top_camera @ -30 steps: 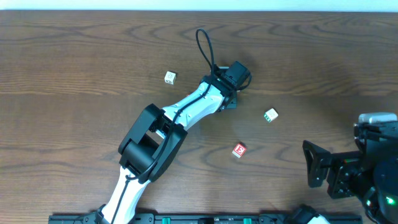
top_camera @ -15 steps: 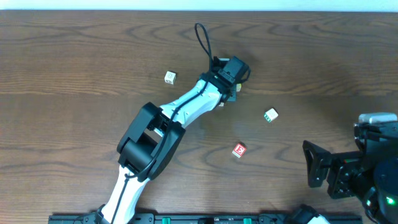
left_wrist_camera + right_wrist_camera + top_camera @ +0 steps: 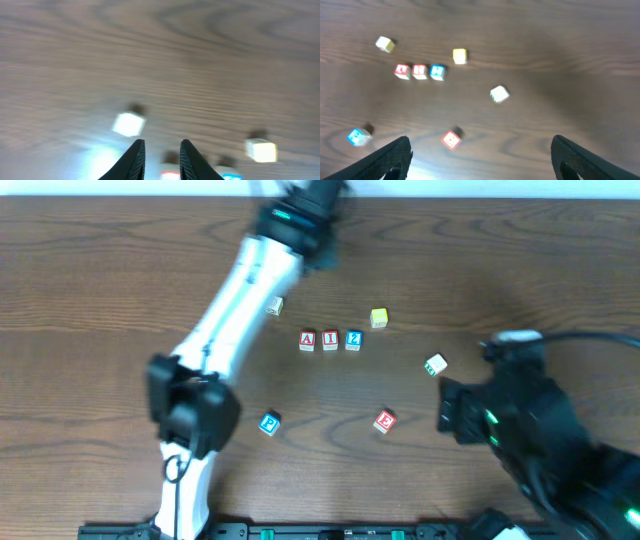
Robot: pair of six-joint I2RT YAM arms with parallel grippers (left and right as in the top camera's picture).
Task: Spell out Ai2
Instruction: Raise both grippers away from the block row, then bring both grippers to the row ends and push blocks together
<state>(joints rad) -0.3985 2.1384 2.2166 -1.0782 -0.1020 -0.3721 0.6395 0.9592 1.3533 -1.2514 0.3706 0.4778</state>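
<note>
Three white cubes stand in a row mid-table, touching or nearly so: the red A cube (image 3: 307, 340), the red I cube (image 3: 330, 340) and the blue 2 cube (image 3: 353, 339). The right wrist view shows the same row: A (image 3: 402, 71), I (image 3: 420, 71), 2 (image 3: 437, 72). My left gripper (image 3: 162, 155) is slightly open and empty; it is raised near the table's far edge (image 3: 318, 192), blurred by motion. My right gripper (image 3: 482, 160) is wide open and empty, right of the row (image 3: 445, 406).
A yellow cube (image 3: 378, 318) sits just behind the row's right end. A plain white cube (image 3: 275, 305) lies just behind and left of the row, a green-marked white cube (image 3: 435, 365) to the right. The red E cube (image 3: 385, 421) and teal P cube (image 3: 268, 424) lie nearer the front.
My left arm has swung from the table's middle to the far edge, uncovering the A-I-2 row, yellow cube and P cube. My right arm has moved left over the table.
</note>
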